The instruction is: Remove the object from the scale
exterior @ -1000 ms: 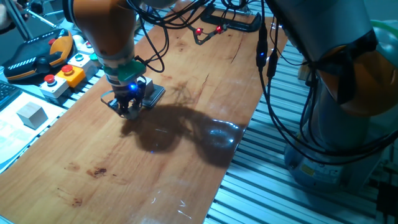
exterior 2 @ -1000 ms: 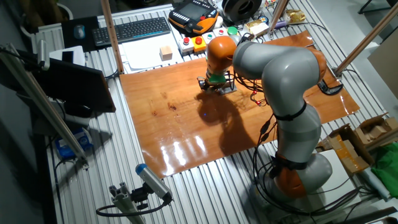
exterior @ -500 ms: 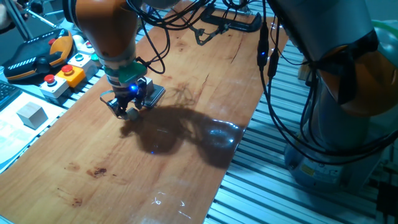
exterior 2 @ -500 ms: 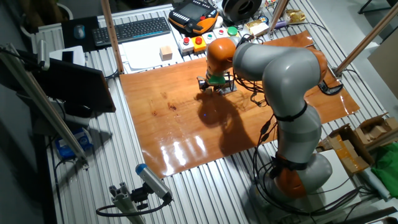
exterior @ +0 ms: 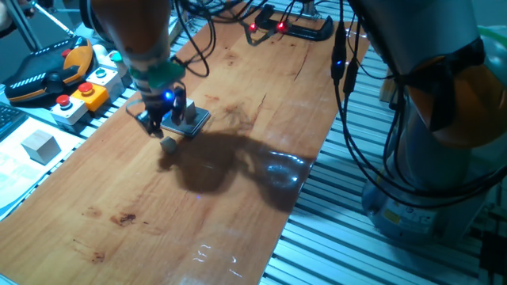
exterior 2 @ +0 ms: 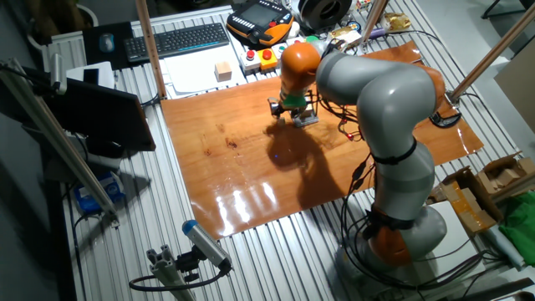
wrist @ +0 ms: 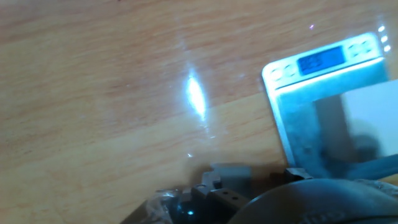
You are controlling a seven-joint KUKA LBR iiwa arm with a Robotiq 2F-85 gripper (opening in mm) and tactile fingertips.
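Note:
The scale (exterior: 192, 121) is a thin square pad on the wooden table; it also shows in the other fixed view (exterior 2: 306, 119) and at the right of the hand view (wrist: 329, 112), its blue display lit and a pale block on its top. A small grey object (exterior: 169, 143) lies on the wood just in front of the scale, off its pad; the grey lump in the hand view (wrist: 231, 176) may be this object. My gripper (exterior: 162, 121) hangs above the scale's near-left edge, lifted off the object, jaws apart and empty. It is also in the other fixed view (exterior 2: 292, 107).
Button boxes (exterior: 81, 95) and an orange pendant (exterior: 47, 71) stand left of the table, with a grey cube (exterior: 40, 145) on white paper. A black clamp with red lights (exterior: 289, 24) sits at the far edge. Cables (exterior: 337, 63) hang from the arm.
The gripper, down on the table and shut on the small grey object before, has let it go beside the scale and has risen up and back.

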